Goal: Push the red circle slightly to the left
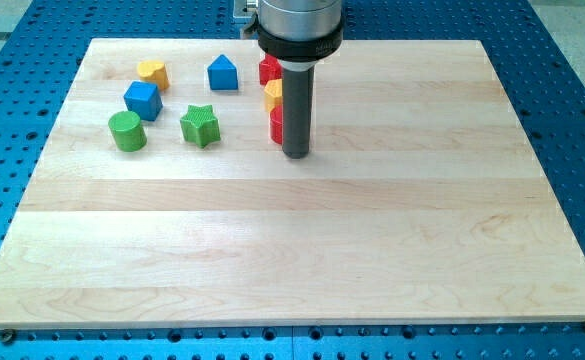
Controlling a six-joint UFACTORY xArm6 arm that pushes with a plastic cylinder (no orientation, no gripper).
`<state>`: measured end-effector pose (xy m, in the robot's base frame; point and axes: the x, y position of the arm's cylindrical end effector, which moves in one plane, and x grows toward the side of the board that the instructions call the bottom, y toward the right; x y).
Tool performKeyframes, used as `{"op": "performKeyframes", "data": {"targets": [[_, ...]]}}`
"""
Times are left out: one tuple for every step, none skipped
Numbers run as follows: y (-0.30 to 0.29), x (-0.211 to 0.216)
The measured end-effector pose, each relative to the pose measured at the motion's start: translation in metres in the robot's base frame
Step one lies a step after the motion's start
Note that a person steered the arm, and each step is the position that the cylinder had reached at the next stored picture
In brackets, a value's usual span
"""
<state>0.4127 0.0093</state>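
Green cylinder block (126, 131), farthest toward the view's left on the pale wooden board (292, 260). Blue cube block (143, 100) just above-right of it; yellow rounded block (152, 72) nearer the view's top. Green star block (200, 125), then blue house-shaped block (222, 72).

3 part-hidden blocks stand in a column behind the rod, showing at its left flank: a red block (268, 70) at top, a yellow block (272, 95) in the middle, and a lower red block (276, 126), its shape not clear, which I judge to be the red circle.

My tip (295, 155): a bare dark rod, no jaws to open or close, holding nothing, set down just in front of that lower red block and apparently touching or nearly so.

Key relation: the target lies mostly behind my tip, toward the view's top, so a short leftward slide should carry it once I am at its right side. A round block would have no long axis or facing to mind. The green star block lies further left, near the path.
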Motion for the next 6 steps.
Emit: {"op": "performKeyframes", "data": {"targets": [[0.027,-0.006],[0.013,-0.007],[0.012,-0.008],[0.005,-0.014],[0.0,-0.007],[0.033,-0.007]]}}
